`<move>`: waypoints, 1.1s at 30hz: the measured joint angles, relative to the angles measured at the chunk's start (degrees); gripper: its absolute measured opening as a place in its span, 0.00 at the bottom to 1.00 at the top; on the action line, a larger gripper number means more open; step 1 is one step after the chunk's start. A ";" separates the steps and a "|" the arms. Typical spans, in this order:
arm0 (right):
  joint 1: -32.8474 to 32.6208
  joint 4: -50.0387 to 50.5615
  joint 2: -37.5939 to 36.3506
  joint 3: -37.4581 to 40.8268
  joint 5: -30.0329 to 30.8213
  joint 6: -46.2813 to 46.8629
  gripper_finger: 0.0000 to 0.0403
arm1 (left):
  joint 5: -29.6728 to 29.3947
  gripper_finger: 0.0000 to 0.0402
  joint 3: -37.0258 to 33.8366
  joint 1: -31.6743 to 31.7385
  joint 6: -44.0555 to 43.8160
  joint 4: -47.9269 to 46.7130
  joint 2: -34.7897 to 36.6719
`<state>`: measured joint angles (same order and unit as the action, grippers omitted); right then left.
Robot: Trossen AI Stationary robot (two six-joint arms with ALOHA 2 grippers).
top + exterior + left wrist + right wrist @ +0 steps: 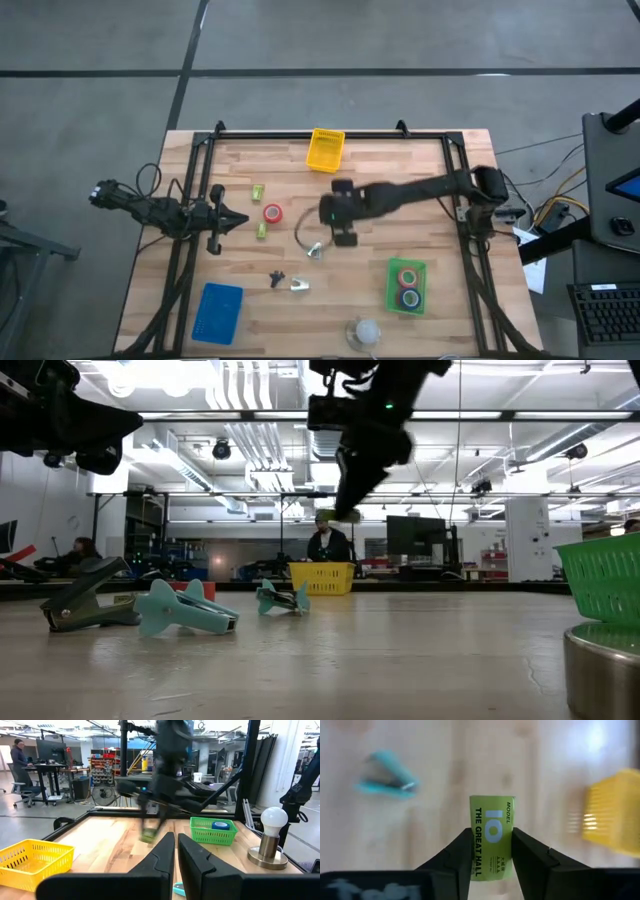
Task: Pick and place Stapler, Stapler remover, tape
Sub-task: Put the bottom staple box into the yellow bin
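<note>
High view: right end effector grips a green stapler box above the wooden table.

Grey concrete floor, bright ceiling strip lights, distant desks.

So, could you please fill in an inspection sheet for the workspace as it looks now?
Surface: wooden table, framed by dark rails.
Job's things: green box in right gripper; red tape on table; two tape rolls in green tray; two small green pieces left of centre; staple removers near front.
Clutter: white bulb on metal base; yellow tray; blue tray.
Grippers: left gripper shut, waiting at left edge; right gripper shut on green box, raised mid-table.
Cables: wires at right of table.
Surroundings: people at desks behind.
</note>
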<state>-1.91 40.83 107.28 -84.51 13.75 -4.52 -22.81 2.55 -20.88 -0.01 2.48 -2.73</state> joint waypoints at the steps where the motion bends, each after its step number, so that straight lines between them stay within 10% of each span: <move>1: 1.64 -0.76 0.00 -0.75 -0.03 -0.35 0.30 | 0.00 0.06 0.00 0.00 0.00 0.00 0.01; 19: 21.67 -15.64 4.09 -4.51 -6.22 14.43 0.30 | 0.00 0.06 0.00 0.00 0.00 -0.04 -0.05; 33: 23.20 -1.23 14.75 -16.82 1.73 24.69 0.31 | 0.00 0.06 0.01 0.00 0.00 -0.06 -0.05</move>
<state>21.30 39.60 122.04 -101.32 15.49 20.16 -22.81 2.56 -20.88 -0.01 2.42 -2.79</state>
